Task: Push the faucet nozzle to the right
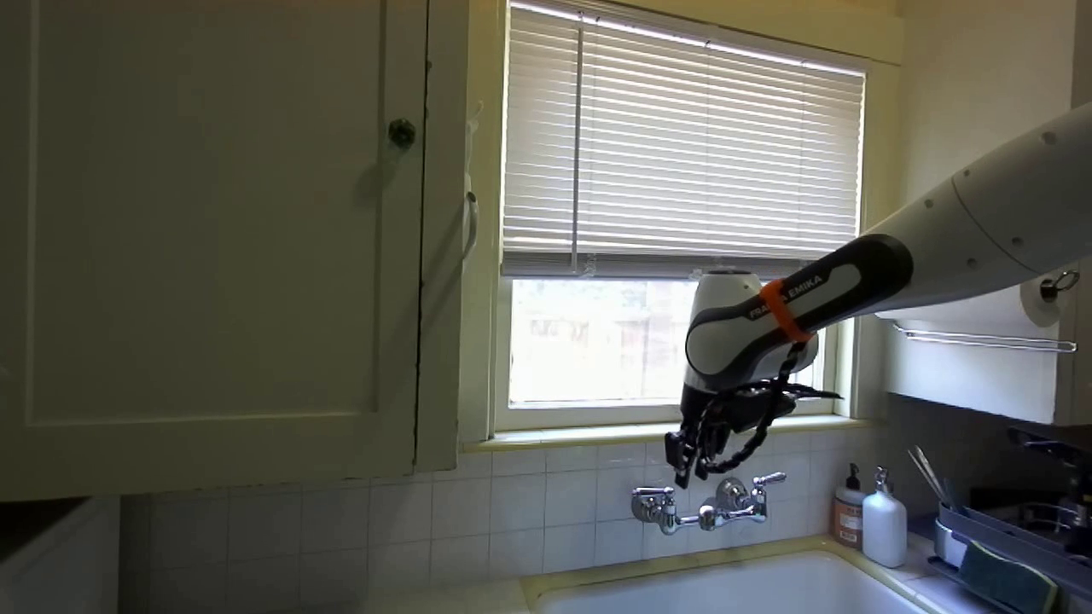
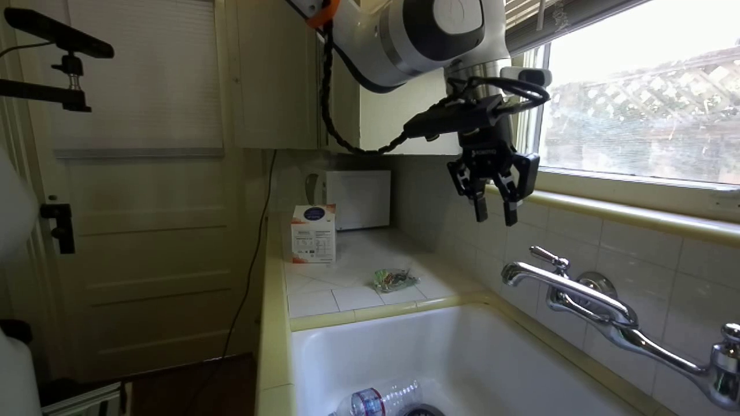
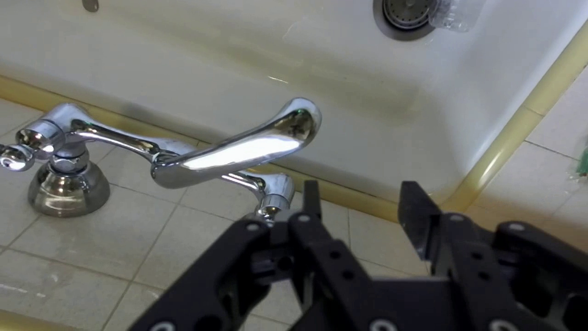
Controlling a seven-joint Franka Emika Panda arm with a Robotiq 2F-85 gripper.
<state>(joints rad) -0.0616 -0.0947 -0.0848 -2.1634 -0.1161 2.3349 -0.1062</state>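
Note:
The faucet nozzle point(image 2: 569, 287) is a shiny chrome spout on a two-handled wall tap point(image 1: 734, 512) above the sink. In the wrist view the nozzle point(image 3: 239, 154) shows left of centre, its rounded end over the basin. In an exterior view it is foreshortened and hard to make out. My gripper point(image 3: 360, 186) is open with nothing between its fingers, which point down. In an exterior view the gripper point(image 2: 495, 221) is above and beyond the nozzle's free end, apart from it. The gripper point(image 1: 692, 479) also shows just above the tap. One tap handle is partly hidden behind a finger in the wrist view.
The white sink point(image 2: 370, 326) holds a clear plastic bottle point(image 2: 378, 401). The windowsill point(image 2: 630, 214) and tiled wall are close behind the gripper. A white soap bottle point(image 1: 885, 524) and a brown one point(image 1: 848, 512) stand beside the sink. A packet point(image 2: 394, 279) lies on the counter.

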